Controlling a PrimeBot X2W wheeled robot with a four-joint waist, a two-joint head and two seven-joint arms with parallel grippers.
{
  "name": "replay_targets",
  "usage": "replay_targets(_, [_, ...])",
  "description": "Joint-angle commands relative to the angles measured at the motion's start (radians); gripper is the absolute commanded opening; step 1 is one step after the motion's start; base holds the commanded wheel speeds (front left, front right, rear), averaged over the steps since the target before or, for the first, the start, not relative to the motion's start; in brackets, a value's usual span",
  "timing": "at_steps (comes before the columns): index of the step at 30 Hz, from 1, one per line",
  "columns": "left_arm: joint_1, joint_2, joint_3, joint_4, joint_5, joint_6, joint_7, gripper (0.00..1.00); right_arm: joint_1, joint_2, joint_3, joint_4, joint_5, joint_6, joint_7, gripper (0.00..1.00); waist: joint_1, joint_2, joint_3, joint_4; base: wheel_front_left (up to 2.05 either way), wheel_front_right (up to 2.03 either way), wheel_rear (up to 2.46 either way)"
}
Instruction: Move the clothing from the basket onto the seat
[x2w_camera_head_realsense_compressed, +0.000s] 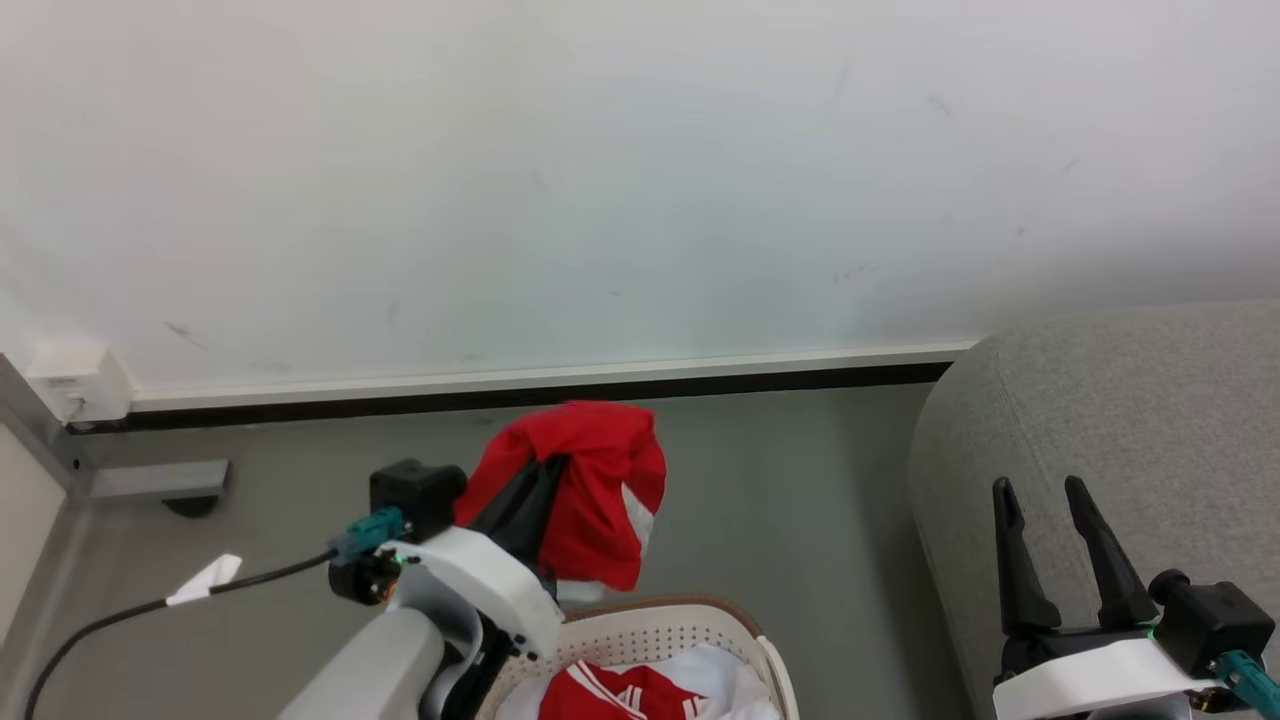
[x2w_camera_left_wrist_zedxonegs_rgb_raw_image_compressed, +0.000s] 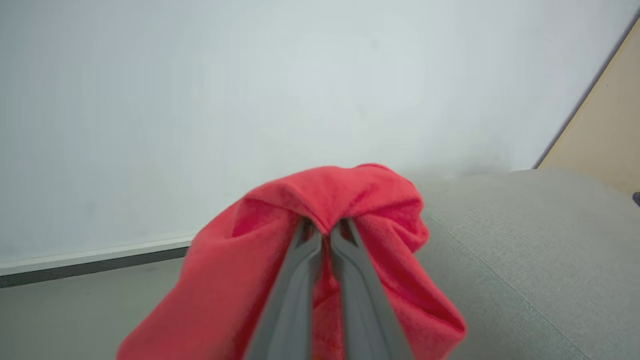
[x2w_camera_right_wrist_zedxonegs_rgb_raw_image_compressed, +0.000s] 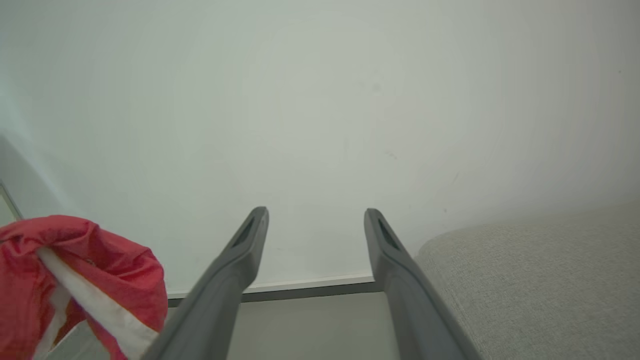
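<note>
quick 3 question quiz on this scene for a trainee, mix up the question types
1. True or false: the left hand is shut on a red garment.
2. The right hand is: A) open and empty, B) shut on cloth, C) gripping a cable.
3. Short answer: what lies in the basket?

Key: 1 true. 2 A. 3 a red striped garment and a white cloth.
</note>
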Motion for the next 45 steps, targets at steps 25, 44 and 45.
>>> replay_targets(25, [0.030, 0.044, 0.034, -0.406, -0.072, 0.098, 0.131, 0.00, -0.023, -0.004, 0.265, 0.020, -0.025, -0.002, 0.001, 1.00, 0.0003, -0.0001, -0.022, 0.044, 0.00, 0.00, 0.00])
replay_targets(44, [0.071, -0.066, -0.145, -0.441, -0.050, 0.061, 0.186, 0.00, -0.211, -0.003, 0.405, 0.286, -0.069, -0.002, 0.001, 1.00, 0.0003, -0.0001, -0.040, 0.231, 0.00, 0.00, 0.00])
replay_targets(45, [0.072, -0.067, -0.155, -0.443, -0.048, 0.058, 0.193, 0.00, -0.218, -0.003, 0.401, 0.292, -0.076, -0.002, 0.001, 1.00, 0.0003, -0.0001, -0.040, 0.239, 0.00, 0.00, 0.00])
